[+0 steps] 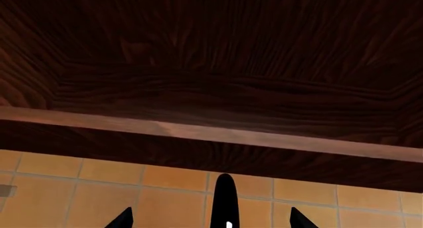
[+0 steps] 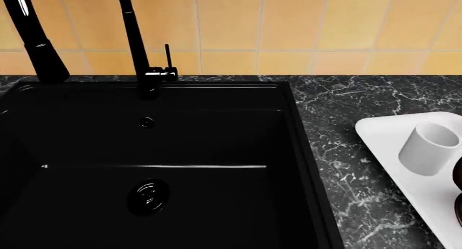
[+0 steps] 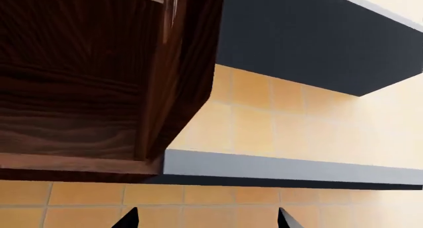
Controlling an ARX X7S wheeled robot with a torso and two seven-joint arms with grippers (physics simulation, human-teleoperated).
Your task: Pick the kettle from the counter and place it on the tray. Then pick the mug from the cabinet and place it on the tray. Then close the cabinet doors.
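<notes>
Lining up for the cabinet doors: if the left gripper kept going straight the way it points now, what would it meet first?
Most likely the orange tiled wall just under the dark wooden cabinet. The left gripper has its fingertips spread with nothing between them. Depth to the wall is unclear from the left wrist view.
</notes>
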